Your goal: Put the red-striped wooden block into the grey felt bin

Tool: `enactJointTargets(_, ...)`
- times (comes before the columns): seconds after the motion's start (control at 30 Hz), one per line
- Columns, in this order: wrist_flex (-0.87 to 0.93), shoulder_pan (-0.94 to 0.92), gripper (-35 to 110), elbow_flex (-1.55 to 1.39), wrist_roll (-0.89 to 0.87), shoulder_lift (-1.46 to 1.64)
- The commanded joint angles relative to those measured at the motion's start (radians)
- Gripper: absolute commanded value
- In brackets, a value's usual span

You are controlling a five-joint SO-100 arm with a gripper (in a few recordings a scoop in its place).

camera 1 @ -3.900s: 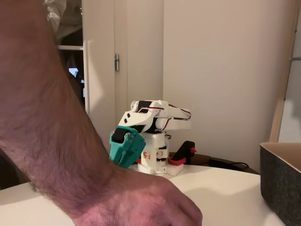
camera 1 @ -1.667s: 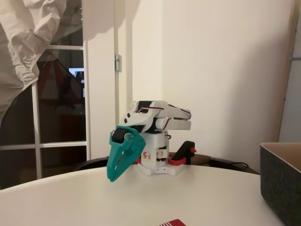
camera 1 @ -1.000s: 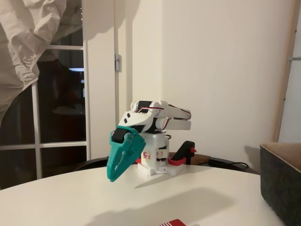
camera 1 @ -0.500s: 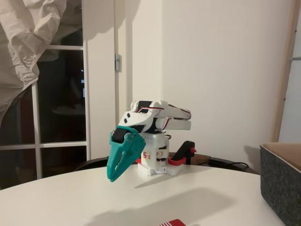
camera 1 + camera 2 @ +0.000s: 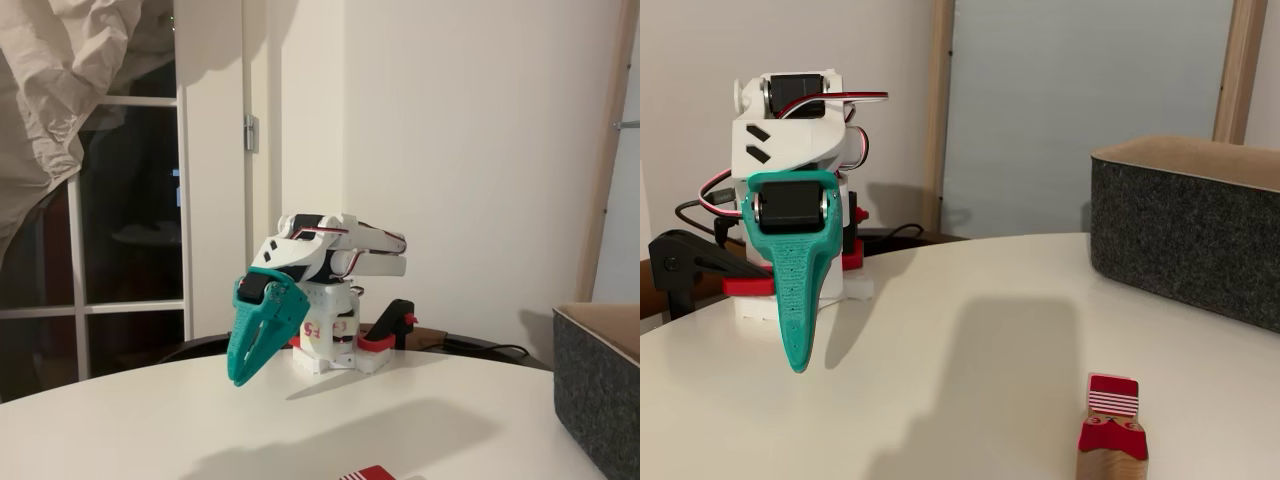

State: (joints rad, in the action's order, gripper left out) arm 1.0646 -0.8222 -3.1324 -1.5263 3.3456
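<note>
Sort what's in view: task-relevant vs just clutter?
For the job:
- red-striped wooden block, lying on the table
- grey felt bin, apart from the block
- gripper, shut, pointing down near the arm's base

Lying about:
- red-and-black clamp at the arm's base
- white table

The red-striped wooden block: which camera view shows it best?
The fixed view facing the arm from the front shows the red-striped wooden block best, with its striped top and red body. The other fixed view catches just its top at the bottom edge.

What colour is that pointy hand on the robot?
Teal green, with a black motor at its top. The hand shows best in the fixed view facing it head-on.
</note>
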Motion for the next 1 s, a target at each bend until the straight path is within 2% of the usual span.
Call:
enactJointTargets(0.0, 0.009, 0.008, 0, -0.008, -0.029, 0.028)
enactJointTargets(0.3, 0.008, 0.112, 2, 0.064, -0.077, 0.02)
enactJointTargets(0.6, 0.008, 0.213, 4, 0.394, -0.202, -0.098)
enactJointTargets(0.8, 0.003, 0.414, 8, 0.641, -0.393, -0.265)
enactJointTargets(0.97, -0.149, 0.678, 9, 0.69, -0.538, -0.385)
